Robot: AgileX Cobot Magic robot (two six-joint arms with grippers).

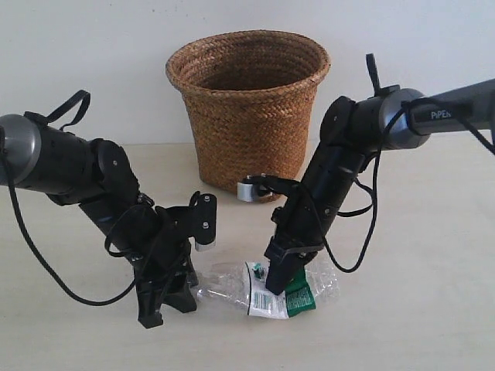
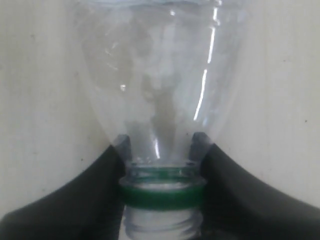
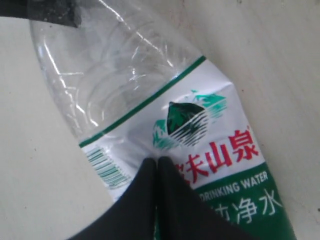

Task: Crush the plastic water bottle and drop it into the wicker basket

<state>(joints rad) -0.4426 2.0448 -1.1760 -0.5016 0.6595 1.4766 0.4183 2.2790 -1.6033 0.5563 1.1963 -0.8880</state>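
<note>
exterior, bottle: the small clear green-and-white-labelled plastic water bottle (image 1: 267,292) is lying on its side on the pale beige table (image 1: 418,309). It's at about 6 o'clock from the brown woven wicker basket (image 1: 247,127), near it but not touching.
exterior, arms: the black left gripper (image 1: 186,292) is on the bottle's 9 o'clock end. The black right gripper (image 1: 282,280) comes down on the label from 12 o'clock.
left wrist, grip: the left gripper (image 2: 161,150) is closed in narrow around the neck, one finger on either side, just on the shoulder side of the green neck ring (image 2: 162,192). No cap on the threads that I can see.
right wrist, grip: the right gripper (image 3: 158,167) is pinched almost fully together on the printed label (image 3: 210,150). The fingers (image 3: 140,200) are practically touching, and the wall is pressed down under them.
handling: it looks empty, so super light, thin and springy. The body should crumple easily but will probably try to pop back. The neck is the only stiff bit, and the label film looks slick.
where to hold: I'd say neck as the anchor and mid-body for the squeeze. For the carry to the basket, the neck or a flattened fold seems safest.
</note>
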